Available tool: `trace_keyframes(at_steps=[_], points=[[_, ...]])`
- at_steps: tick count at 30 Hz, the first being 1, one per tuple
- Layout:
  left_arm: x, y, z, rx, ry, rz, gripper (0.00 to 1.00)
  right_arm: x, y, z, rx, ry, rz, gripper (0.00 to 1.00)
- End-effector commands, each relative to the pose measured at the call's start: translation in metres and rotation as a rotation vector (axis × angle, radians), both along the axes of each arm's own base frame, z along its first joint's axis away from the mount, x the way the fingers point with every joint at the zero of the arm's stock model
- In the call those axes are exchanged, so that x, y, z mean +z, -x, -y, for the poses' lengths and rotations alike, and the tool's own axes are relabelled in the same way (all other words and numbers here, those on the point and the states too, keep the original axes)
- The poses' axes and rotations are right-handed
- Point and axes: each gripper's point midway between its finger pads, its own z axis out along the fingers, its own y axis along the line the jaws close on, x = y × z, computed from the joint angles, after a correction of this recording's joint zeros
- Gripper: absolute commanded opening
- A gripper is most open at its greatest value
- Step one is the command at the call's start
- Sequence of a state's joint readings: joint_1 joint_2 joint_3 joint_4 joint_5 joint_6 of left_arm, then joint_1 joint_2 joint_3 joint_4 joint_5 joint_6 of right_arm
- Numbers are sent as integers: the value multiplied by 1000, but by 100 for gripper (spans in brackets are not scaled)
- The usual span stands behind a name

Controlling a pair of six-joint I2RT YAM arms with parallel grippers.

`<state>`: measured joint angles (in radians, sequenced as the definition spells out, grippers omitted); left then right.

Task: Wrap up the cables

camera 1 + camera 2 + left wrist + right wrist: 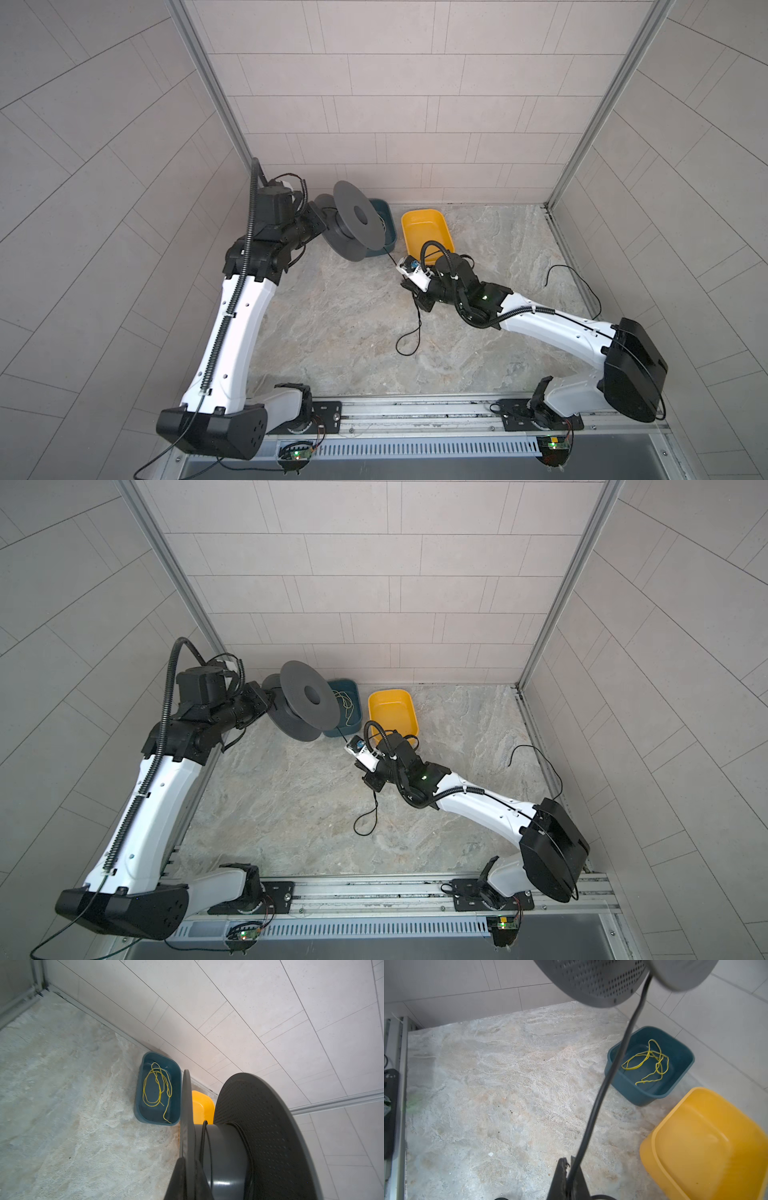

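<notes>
My left gripper point(321, 219) point(188, 1164) is shut on one flange of a dark grey spool point(353, 216) point(307, 696), holding it off the table with its axis roughly level. A few turns of the thin black cable point(207, 1147) lie around the spool's hub point(226, 1157). From there the cable point(612, 1068) runs taut down to my right gripper point(409, 289) point(569, 1162), which is shut on it. Past the right gripper, the slack hangs down and ends in a loose loop point(409, 340) point(368, 820) on the stone tabletop.
A teal bin point(386, 205) point(685, 1053) holding a yellow-green cord point(648, 1059) stands at the back, partly behind the spool. Beside it is a yellow bin point(430, 220) point(706, 1147), right behind the right wrist. Another thin black cord point(575, 276) arcs by the right wall.
</notes>
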<state>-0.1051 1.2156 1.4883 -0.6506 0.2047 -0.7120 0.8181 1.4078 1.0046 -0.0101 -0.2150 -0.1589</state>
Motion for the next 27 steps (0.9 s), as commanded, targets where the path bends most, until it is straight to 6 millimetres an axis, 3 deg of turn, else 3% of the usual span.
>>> trace_keyframes(at_steps=[1, 13, 21, 27], points=[[31, 2, -11, 72, -40, 133, 0, 12, 10, -3, 39, 107, 86, 0], [1, 4, -4, 83, -261, 62, 0, 76, 28, -32, 136, 155, 275, 0], [-11, 11, 10, -13, -387, 9, 0, 119, 11, -27, 45, 148, 351, 0], [-22, 16, 35, -130, -465, -40, 0, 142, -5, -31, -36, 140, 388, 0]])
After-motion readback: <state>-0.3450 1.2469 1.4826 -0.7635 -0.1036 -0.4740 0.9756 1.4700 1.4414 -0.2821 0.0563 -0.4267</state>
